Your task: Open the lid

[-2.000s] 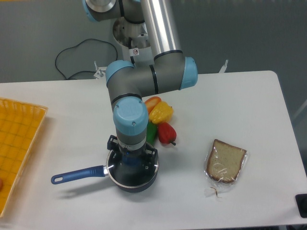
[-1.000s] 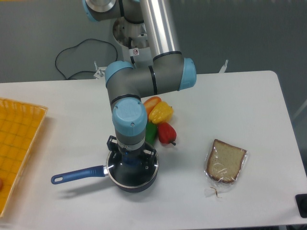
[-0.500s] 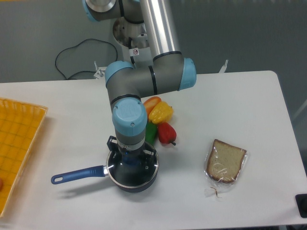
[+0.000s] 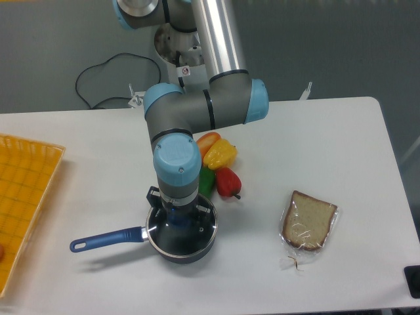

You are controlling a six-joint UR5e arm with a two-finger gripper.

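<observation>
Reaching straight down onto the lid (image 4: 182, 231) with the gripper (image 4: 179, 216).

Sits on the dark blue saucepan (image 4: 154, 237) near the front of the white table (image 4: 328, 144), just by the peppers (image 4: 218, 167). Can't tell if the fingers are wide or closed, hidden under the arm's wrist. Wrapped bread (image 4: 308, 220) off to the side, yellow tray (image 4: 23, 197) at the left edge.

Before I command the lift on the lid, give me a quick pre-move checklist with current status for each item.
1. End effector centred over the lid: ok, it sits straight above the middle.
2. Grip on the knob: cannot tell, the wrist hides the knob.
3. Lid seated on the saucepan: ok, rim looks level.
4. Saucepan handle free: ok, nothing touches it.
5. Peppers clear of the lift path: ok, beside the arm, behind the pan.
</observation>
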